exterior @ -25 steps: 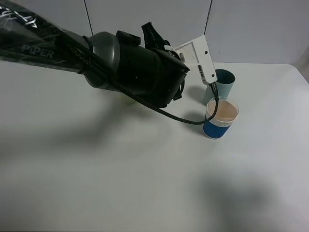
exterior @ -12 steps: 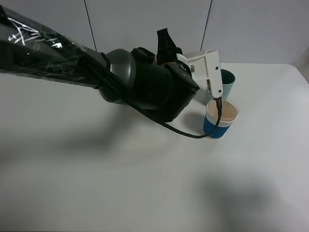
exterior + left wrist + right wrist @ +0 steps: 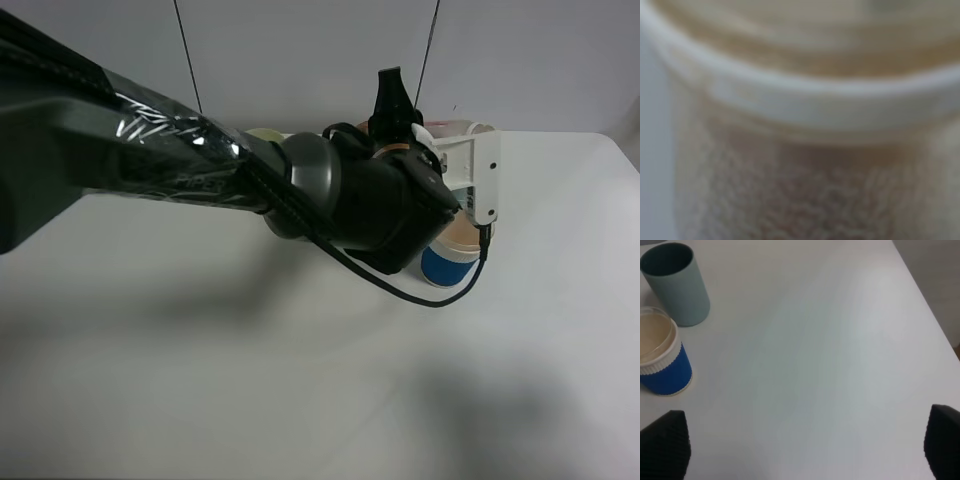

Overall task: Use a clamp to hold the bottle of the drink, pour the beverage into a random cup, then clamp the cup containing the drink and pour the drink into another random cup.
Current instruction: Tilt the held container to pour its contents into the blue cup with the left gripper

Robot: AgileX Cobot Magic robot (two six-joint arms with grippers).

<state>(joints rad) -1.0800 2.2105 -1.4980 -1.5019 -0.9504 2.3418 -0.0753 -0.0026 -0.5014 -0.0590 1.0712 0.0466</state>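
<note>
My left gripper [image 3: 484, 195], jaws together, is up at a tipped pale container behind the blue-banded cup [image 3: 447, 268]; my right gripper [image 3: 802, 440] stands wide apart.

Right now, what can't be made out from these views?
- Exterior high: left arm covers the teal tumbler and most of the blue-banded cup; its contents unseen.
- Left wrist: all blur; a pale rimmed container fills the frame, which one unclear, grip unseen.
- Right wrist: blue-banded cup cut by the frame edge; teal tumbler's inside too dark to judge.
</note>
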